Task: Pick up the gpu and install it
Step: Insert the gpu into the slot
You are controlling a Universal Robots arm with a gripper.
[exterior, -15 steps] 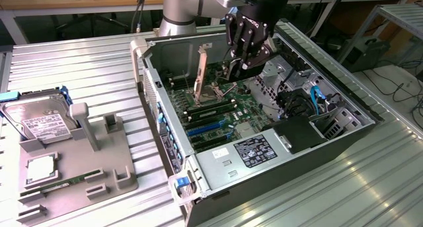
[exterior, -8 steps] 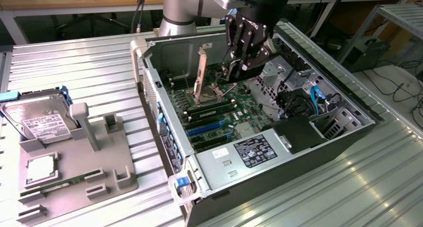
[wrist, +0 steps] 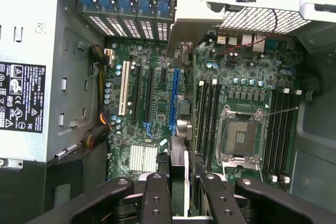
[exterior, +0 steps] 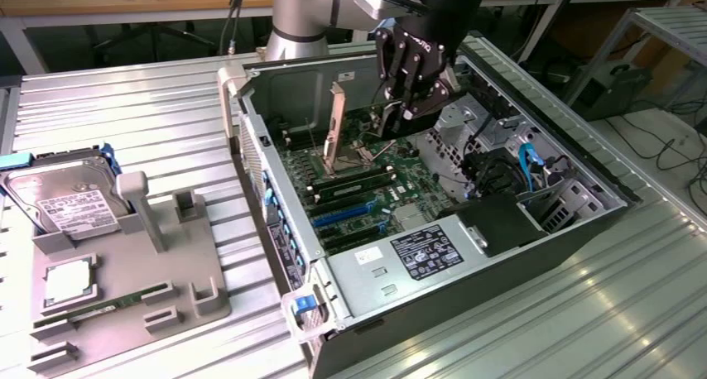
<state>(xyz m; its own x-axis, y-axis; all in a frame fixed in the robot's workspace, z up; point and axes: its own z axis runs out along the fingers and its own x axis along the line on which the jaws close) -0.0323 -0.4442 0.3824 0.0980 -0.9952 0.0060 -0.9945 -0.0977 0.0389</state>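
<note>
1. gpu point(wrist: 178, 182) clamped edge-on in the tool point(exterior: 400, 106), hanging over the open PC case point(exterior: 574, 230).
2. Tool part-closed on the card.
3. Card's long axis parallels the blue slot point(wrist: 174, 98) directly below on the motherboard point(wrist: 152, 114).

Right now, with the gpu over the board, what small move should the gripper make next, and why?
Probably ease straight down a little. The gripper holds the gpu edge-on above the board, and in the wrist view it looks roughly in line with the blue slot, so a short descent seems fitting.
</note>
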